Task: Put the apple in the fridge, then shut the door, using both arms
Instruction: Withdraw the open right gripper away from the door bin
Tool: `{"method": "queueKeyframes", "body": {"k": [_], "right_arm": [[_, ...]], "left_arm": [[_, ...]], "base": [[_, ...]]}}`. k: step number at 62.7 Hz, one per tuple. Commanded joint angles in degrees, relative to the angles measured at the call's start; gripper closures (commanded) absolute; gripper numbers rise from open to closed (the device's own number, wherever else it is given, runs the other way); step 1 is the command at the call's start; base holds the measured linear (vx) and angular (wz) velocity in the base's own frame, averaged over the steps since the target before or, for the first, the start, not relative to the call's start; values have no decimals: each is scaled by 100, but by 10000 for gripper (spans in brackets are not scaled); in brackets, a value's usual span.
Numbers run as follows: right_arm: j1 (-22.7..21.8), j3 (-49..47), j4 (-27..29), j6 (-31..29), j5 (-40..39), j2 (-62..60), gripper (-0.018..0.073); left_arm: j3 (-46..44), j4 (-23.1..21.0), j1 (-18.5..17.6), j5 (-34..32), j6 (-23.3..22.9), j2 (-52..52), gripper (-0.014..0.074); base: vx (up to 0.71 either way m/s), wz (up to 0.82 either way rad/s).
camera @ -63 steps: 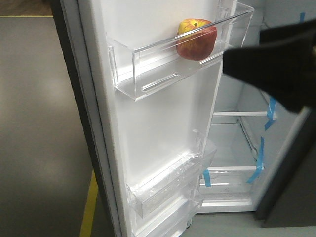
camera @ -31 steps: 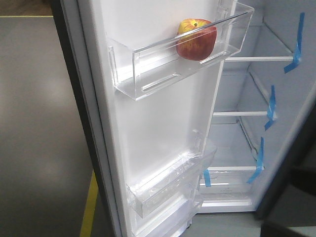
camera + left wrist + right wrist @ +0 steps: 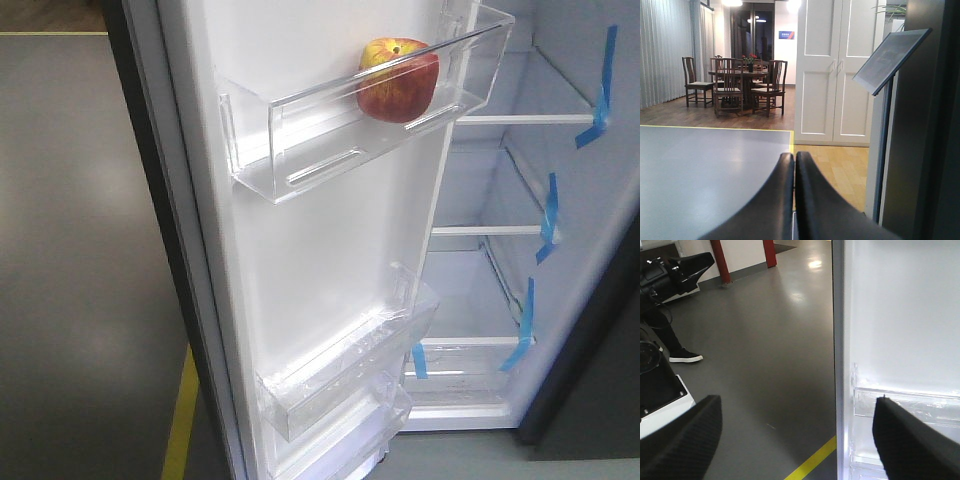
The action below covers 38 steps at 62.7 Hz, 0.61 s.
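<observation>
Blue wall sign (image 3: 786,35) too small to read, red apple (image 3: 398,80) with yellow top in upper clear bin (image 3: 290,150) of open door (image 3: 330,260), left claw (image 3: 792,159) pressed together, right claw (image 3: 797,402) spread wide

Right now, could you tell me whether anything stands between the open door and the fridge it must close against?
Nothing visible does. The apple sits in the upper bin of the door, and in the front view the gap to the fridge shows no obstacle.
</observation>
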Motion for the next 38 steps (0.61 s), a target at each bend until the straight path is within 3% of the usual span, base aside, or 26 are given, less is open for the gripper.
{"method": "queueKeyframes", "body": {"k": [1, 38], "right_arm": [[-29, -105, 250, 5, -221, -6, -27], [-29, -105, 353, 86, -168, -5, -27]], "left_arm": [[120, -21, -9, -436, -57, -84, 603], [120, -21, -9, -436, -57, -84, 603]], "base": [[0, 0], [0, 0]]}}
